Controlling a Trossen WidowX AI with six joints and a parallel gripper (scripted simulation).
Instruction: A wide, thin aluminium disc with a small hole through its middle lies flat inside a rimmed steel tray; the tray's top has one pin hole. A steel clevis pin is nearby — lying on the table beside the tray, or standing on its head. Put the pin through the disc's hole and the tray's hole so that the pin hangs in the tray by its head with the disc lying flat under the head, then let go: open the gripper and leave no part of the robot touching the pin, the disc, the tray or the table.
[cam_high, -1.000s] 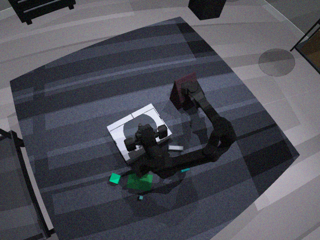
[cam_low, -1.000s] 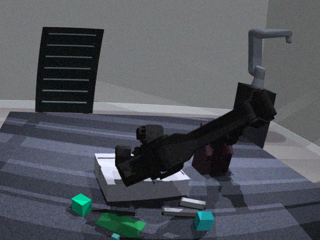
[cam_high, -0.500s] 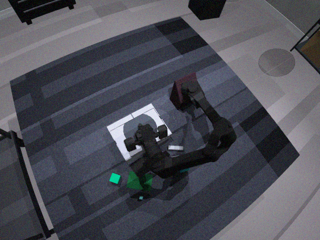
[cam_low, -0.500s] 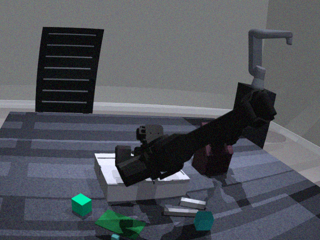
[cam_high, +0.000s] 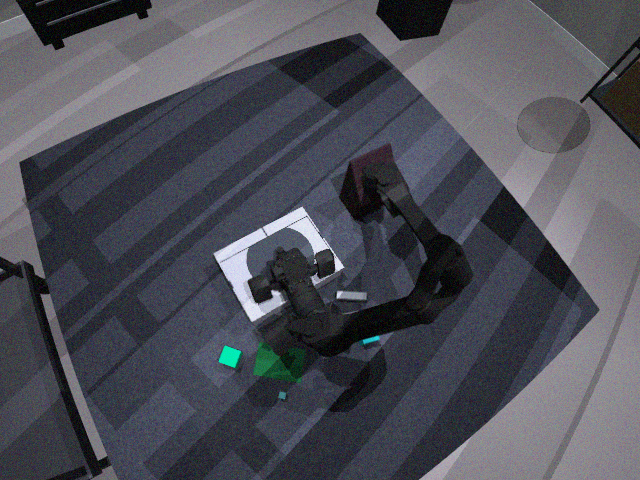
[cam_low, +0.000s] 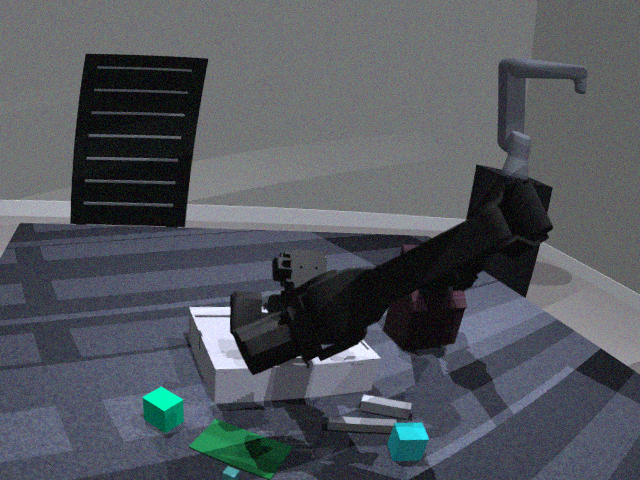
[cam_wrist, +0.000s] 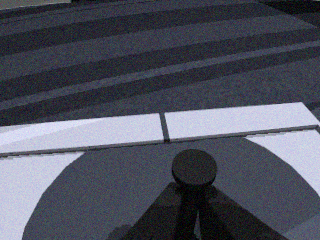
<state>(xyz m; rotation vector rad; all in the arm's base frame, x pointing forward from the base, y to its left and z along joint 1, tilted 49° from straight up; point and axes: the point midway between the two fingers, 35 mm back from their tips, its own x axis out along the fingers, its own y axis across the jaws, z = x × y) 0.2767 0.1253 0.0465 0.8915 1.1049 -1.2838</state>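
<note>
"Where is the steel clevis pin (cam_wrist: 194, 167) now?" asked one.

"It is pinched by the tips of the gripper (cam_high: 292, 266) (cam_low: 281, 307) (cam_wrist: 188, 192)," said the other. "The jaws are nearly together, with the pin between them. Its round head pokes up just past the jaw tips in the wrist view."

"And the flat aluminium disc (cam_high: 268, 248) (cam_wrist: 120, 177)?"

"That lies under and around the jaws, flat inside the rimmed steel tray (cam_high: 237, 268) (cam_low: 240, 384) (cam_wrist: 115, 132). The tray's rim runs past the far side of the jaws."

"So what is done?"

"The disc is in the tray, and the pin is picked up and over the disc. That looks like a good part of the job."

"Is the pin in the holes?"

"I can't tell. The jaws hide the low end of the pin, and I can't see the disc's hole or the tray's hole. The head is not down flat on the disc, so I don't think the pin is all the way in."

"What is left?"

"The pin must line up with both holes and go down until its head sits on the disc. Then the jaws must spread, let go and move off, so the robot touches nothing there."
</note>
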